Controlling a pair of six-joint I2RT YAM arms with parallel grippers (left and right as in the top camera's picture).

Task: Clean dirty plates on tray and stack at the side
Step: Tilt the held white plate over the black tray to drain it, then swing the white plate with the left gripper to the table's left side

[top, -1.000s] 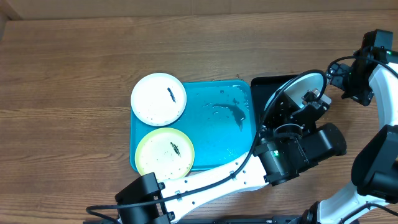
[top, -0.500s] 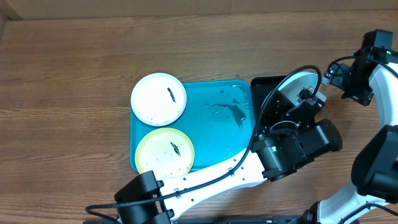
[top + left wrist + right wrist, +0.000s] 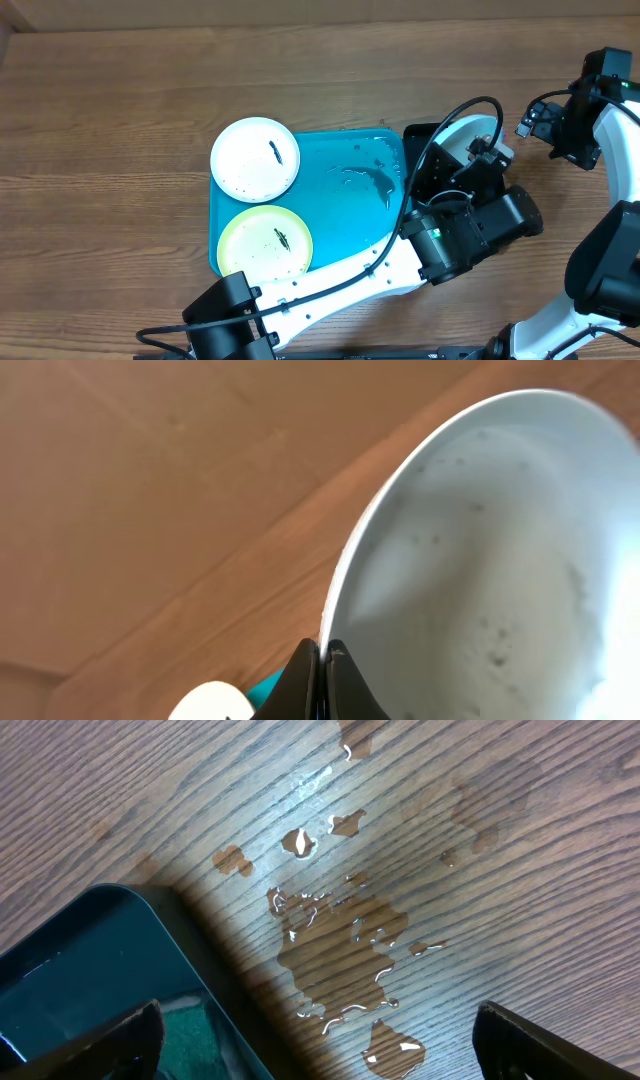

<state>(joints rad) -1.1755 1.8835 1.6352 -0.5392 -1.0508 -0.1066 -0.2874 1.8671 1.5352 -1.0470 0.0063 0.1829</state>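
Overhead view: the teal tray (image 3: pixel 350 215) is seen on the wooden table (image 3: pixel 120 120), with a wet dark smear near its right end. A white plate (image 3: pixel 255 158) is laid on the tray's upper-left corner, overhanging the rim, and a dark streak and specks are seen on it. A yellow-green plate (image 3: pixel 265 244) is laid on the tray's lower-left corner, just beside the white one, also marked with a dark streak. A glossy black tray (image 3: pixel 425 135) is placed against the teal tray's right side. A pale bluish plate (image 3: pixel 468 128) is held tilted over the black tray, off the teal tray. In the left wrist view the left gripper (image 3: pixel 322 652) is seen clamped on the rim of that plate (image 3: pixel 480 560), jaws pressed together with only the thin edge between them; dark specks are scattered over the plate's inner face. In the right wrist view the right gripper (image 3: pixel 320 1045) is seen spread wide, nothing held between its fingers (image 3: pixel 100 1040), above a water puddle (image 3: pixel 340 950) on the wood. A corner of the black tray (image 3: pixel 90 940) is visible there, with a green pad (image 3: pixel 190 1032) inside; what it is exactly cannot be told.
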